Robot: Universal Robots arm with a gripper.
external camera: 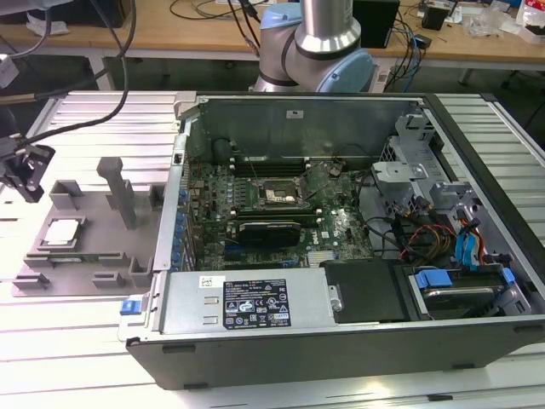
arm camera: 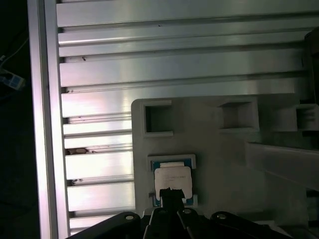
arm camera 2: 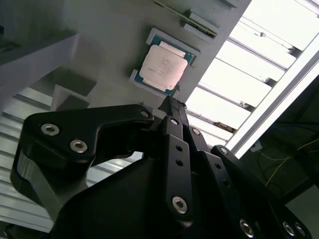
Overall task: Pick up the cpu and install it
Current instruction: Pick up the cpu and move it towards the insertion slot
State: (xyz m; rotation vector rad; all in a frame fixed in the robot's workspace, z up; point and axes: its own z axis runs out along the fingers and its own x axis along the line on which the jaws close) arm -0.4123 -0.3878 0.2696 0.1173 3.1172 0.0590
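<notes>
Jaws: together, tips meeting with nothing held between them, as far as both wrist views let us judge; they hang above the tabletop point(external camera: 85, 111), touching nothing.
Chip point(arm camera 2: 164, 67): it lies flat, silver side up, in a shallow square seat just ahead of the jaw tips and below them, clearly apart from them.
Holder point(external camera: 94, 247): this grey moulded block carries the chip; its near edge sits beneath the jaws and the rest stretches away from them.
Weight: we judge it very light, so no real load on the jaws.
Stiffness: a rigid flat plate, we reckon, that will not flex or give under a pinch.
Surface: the metal top looks smooth and likely slippery, with nothing on it to catch.
Fragility: we take the hidden underside to be delicate, so tilting or dragging it is a risk.
Where to hold: by two opposite sides of the thin greenish rim. In the first wrist view, raised lips guard two sides of the seat and the other two look open to the jaws.
Socket point(external camera: 278, 194): it sits inside the open computer case point(external camera: 341, 332), well away from the jaws, beyond the holder.
</notes>
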